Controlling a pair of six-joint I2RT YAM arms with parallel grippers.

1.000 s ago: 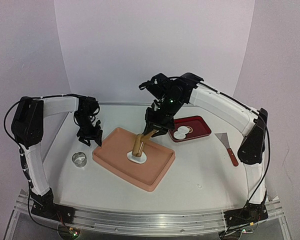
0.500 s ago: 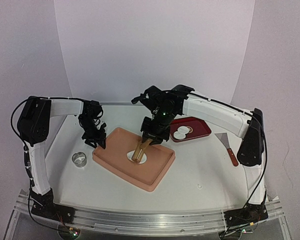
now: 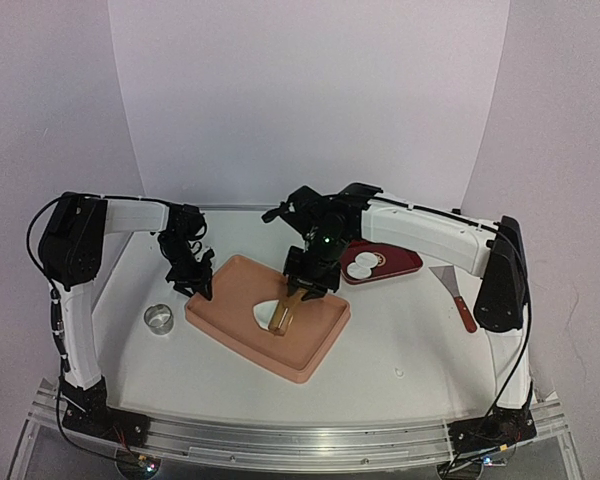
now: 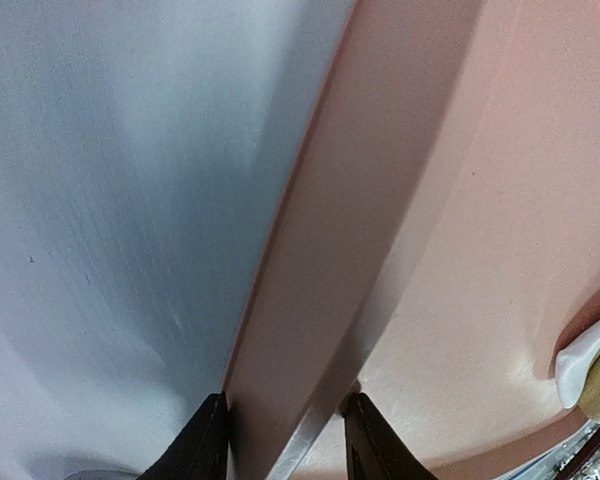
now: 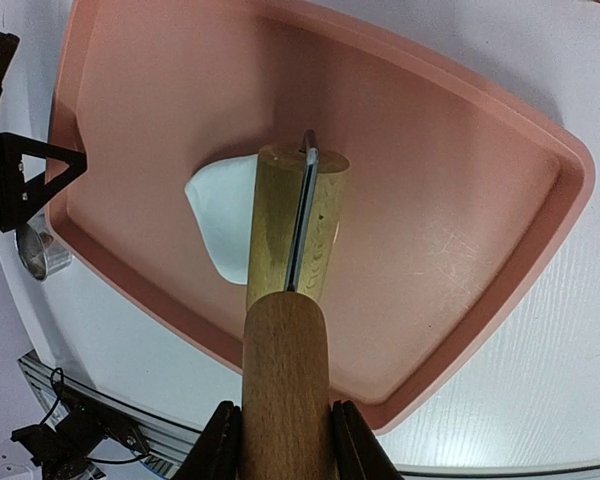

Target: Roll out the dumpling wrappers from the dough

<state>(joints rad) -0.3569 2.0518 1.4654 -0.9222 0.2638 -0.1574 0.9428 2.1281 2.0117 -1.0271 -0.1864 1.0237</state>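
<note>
Right gripper (image 5: 280,440) is clamped on the rolling pin (image 5: 285,300), laid lengthwise over the dough (image 5: 223,215), which is spread leftward in the pink tray (image 5: 460,200); its rim is pinched by the left gripper (image 4: 285,445). Dumpling wrappers (image 3: 360,267) are seen beyond.

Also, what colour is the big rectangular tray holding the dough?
Salmon pink, plain with no pattern. The big rectangular tray shows best in the right wrist view.
</note>
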